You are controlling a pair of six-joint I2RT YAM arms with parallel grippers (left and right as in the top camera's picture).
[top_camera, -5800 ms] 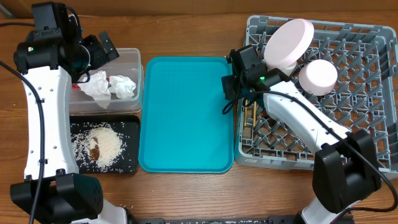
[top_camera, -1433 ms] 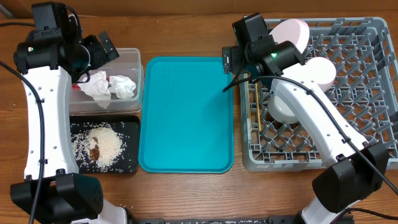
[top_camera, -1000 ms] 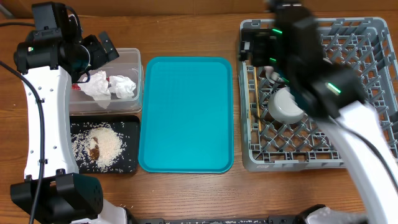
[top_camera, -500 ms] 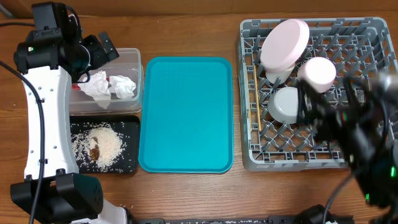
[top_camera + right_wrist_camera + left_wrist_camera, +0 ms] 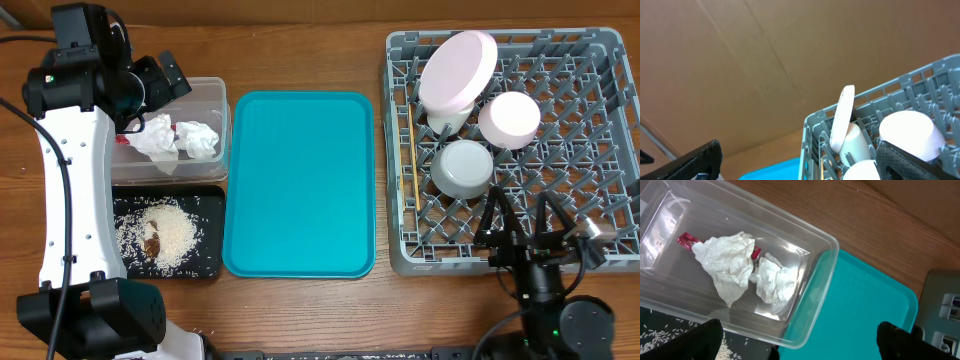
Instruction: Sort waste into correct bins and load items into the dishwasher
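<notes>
The grey dish rack holds the pale pink plate on edge, the pink bowl, the grey-white bowl, the cream cup under the plate, and the chopsticks along its left side. The clear tub holds white napkins and a red wrapper. The black tray holds rice and a brown scrap. My left gripper hangs open and empty above the tub. My right gripper is open and empty over the rack's front edge. The right wrist view shows the plate, the cup and the pink bowl.
A large teal serving tray lies between the bins and the rack, with nothing on it. It also shows in the left wrist view. The wooden table runs under everything. A brown cardboard wall stands behind the rack.
My right arm has swung away from the rack's rear left corner to its front edge, uncovering the dishes. The left arm has not moved.
</notes>
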